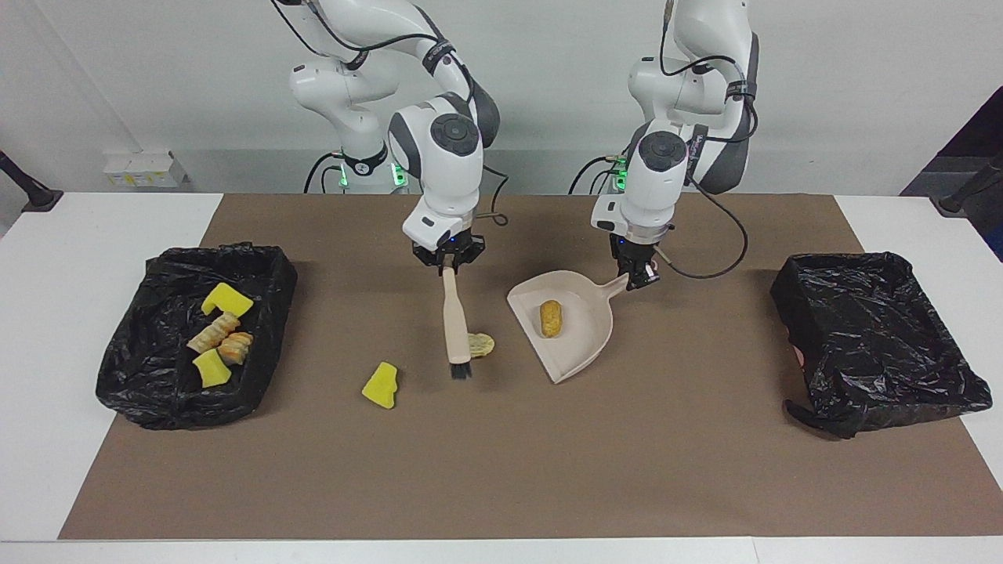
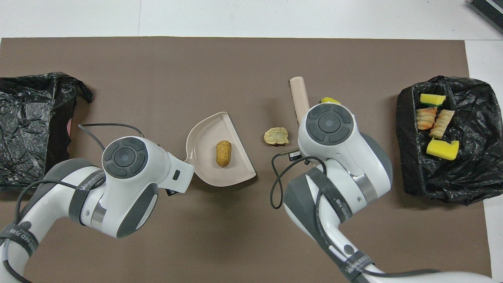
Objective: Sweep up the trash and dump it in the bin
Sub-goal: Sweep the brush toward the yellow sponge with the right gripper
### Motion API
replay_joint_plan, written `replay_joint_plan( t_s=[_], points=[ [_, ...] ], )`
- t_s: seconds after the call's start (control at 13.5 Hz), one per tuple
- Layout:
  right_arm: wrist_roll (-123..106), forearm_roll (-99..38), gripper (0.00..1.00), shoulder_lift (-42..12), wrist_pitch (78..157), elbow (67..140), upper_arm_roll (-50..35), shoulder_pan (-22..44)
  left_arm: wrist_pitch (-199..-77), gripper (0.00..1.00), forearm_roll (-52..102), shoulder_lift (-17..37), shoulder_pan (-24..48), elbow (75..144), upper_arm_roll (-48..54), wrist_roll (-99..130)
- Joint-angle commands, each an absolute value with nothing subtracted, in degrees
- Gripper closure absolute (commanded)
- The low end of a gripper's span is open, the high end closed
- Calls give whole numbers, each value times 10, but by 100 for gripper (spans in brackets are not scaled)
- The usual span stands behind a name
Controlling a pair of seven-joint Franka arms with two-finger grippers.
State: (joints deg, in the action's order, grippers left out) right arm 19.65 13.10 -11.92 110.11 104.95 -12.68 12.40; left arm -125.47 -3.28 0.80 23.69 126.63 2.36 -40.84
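My right gripper (image 1: 449,262) is shut on the handle of the beige brush (image 1: 454,317), whose black bristles (image 1: 460,370) point down at the mat. The brush stands beside a pale bread lump (image 1: 482,343) (image 2: 276,135), between it and a yellow sponge chunk (image 1: 381,385). My left gripper (image 1: 639,274) is shut on the handle of the beige dustpan (image 1: 576,348) (image 2: 202,135), which rests on the mat. An orange-brown lump (image 1: 551,318) (image 2: 223,153) lies in the pan. In the overhead view my right arm hides most of the sponge chunk (image 2: 329,100).
A black-lined bin (image 1: 133,392) (image 2: 416,177) at the right arm's end of the table holds several scraps (image 1: 219,333). A second black-lined bin (image 1: 862,392) (image 2: 23,98) stands at the left arm's end. A brown mat (image 1: 501,470) covers the table.
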Motion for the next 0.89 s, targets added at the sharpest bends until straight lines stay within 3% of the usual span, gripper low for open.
replay_joint_plan(
  t_s=[0.0,0.37,0.81],
  points=[
    [144,177,100,-163,1092,1012,-136,56,-1273,100,-26,-8,239,1286,21,-396],
    [71,187,100,-174,1096,1007,-134,-13,-1274,100,-25,-7,241,1286,21,-380],
    [31,192,100,-156,1092,1077,-133,-36,-1273,100,-25,-8,239,1286,21,-378]
  ],
)
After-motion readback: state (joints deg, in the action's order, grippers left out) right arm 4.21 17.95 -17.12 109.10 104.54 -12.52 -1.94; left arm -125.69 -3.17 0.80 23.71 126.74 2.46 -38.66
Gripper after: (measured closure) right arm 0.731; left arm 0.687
